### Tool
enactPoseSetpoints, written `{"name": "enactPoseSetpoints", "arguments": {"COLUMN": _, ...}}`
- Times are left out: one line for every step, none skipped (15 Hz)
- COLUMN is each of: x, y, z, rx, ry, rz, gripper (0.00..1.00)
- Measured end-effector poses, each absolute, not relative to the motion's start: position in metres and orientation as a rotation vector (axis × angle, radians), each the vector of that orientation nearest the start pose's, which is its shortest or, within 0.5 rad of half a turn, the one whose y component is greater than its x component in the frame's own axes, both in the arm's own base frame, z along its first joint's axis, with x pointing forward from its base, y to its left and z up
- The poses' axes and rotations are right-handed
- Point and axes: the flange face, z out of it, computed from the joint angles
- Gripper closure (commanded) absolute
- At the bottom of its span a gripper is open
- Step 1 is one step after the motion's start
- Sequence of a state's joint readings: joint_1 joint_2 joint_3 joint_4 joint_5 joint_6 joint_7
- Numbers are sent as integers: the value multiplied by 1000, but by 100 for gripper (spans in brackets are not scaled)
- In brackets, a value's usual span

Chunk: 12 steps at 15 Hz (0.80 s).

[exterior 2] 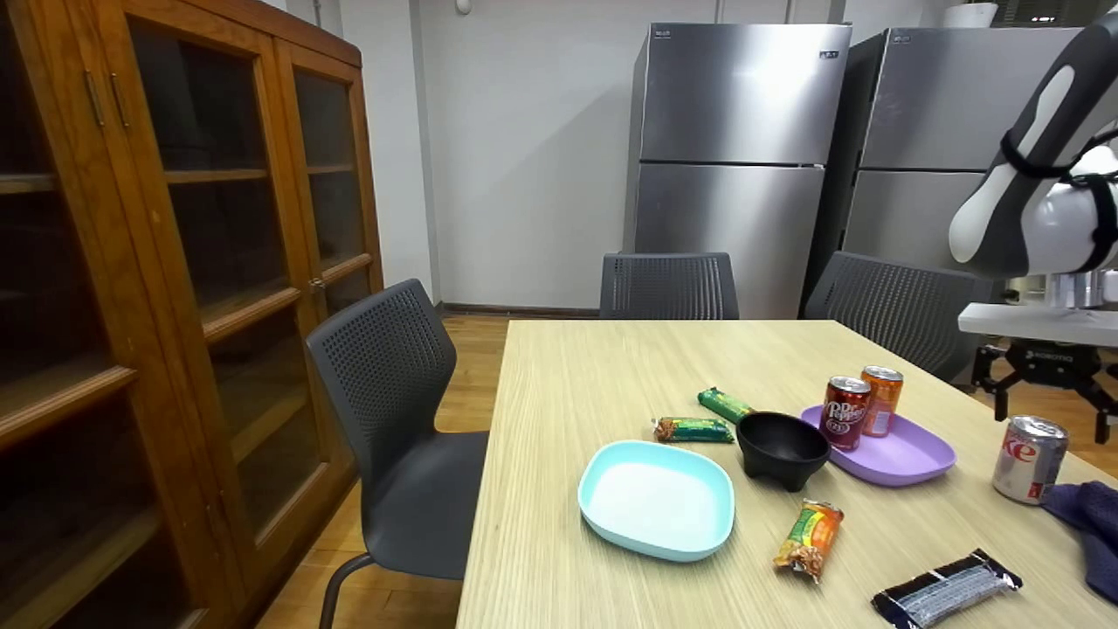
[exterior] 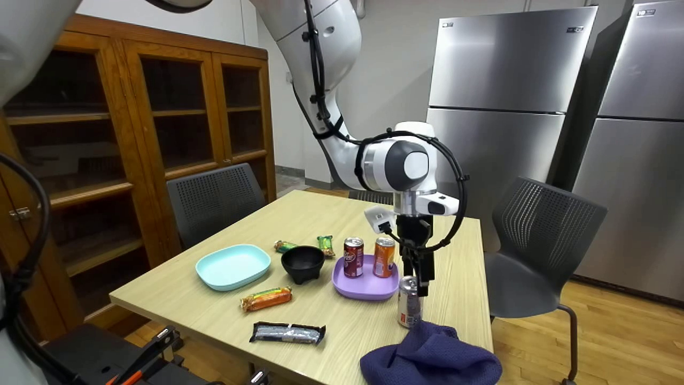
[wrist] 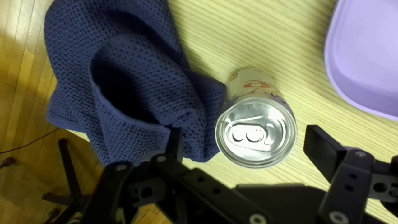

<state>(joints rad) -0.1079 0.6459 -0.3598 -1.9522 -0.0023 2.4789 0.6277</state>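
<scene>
The claw (wrist: 245, 146) hangs, fingers wide apart, over the silver can (exterior 2: 1031, 460) (upright, long axis vertical), which appears between them in the wrist view.

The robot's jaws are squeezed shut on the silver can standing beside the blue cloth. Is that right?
No, the jaws aren't shut: the wrist view shows them standing open, with a gap on either side of the silver can. It does stand beside the blue cloth.
</scene>
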Motion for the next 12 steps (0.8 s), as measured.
{"name": "enactPoseSetpoints", "arguments": {"x": 545, "y": -271, "z": 154, "rx": -2923, "ry": 1665, "rz": 105, "gripper": 0}}
{"name": "enactPoseSetpoints", "arguments": {"x": 546, "y": -272, "z": 152, "rx": -2924, "ry": 1666, "rz": 106, "gripper": 0}}
{"name": "enactPoseSetpoints", "arguments": {"x": 547, "y": -272, "z": 150, "rx": -2926, "ry": 1666, "rz": 106, "gripper": 0}}
{"name": "enactPoseSetpoints", "arguments": {"x": 548, "y": -272, "z": 148, "rx": -2927, "ry": 1667, "rz": 107, "gripper": 0}}
{"name": "enactPoseSetpoints", "arguments": {"x": 549, "y": -273, "z": 146, "rx": -2928, "ry": 1667, "rz": 109, "gripper": 0}}
{"name": "enactPoseSetpoints", "arguments": {"x": 549, "y": -273, "z": 144, "rx": -2929, "ry": 1668, "rz": 113, "gripper": 0}}
{"name": "enactPoseSetpoints", "arguments": {"x": 550, "y": -273, "z": 142, "rx": -2930, "ry": 1668, "rz": 115, "gripper": 0}}
{"name": "enactPoseSetpoints", "arguments": {"x": 550, "y": -273, "z": 140, "rx": -2930, "ry": 1669, "rz": 118, "gripper": 0}}
{"name": "enactPoseSetpoints", "arguments": {"x": 551, "y": -272, "z": 139, "rx": -2927, "ry": 1671, "rz": 120, "gripper": 0}}
{"name": "enactPoseSetpoints", "arguments": {"x": 551, "y": -272, "z": 137, "rx": -2923, "ry": 1673, "rz": 122, "gripper": 0}}
{"name": "enactPoseSetpoints", "arguments": {"x": 551, "y": -271, "z": 136, "rx": -2919, "ry": 1676, "rz": 124, "gripper": 0}}
{"name": "enactPoseSetpoints", "arguments": {"x": 551, "y": -271, "z": 135, "rx": -2915, "ry": 1678, "rz": 126, "gripper": 25}}
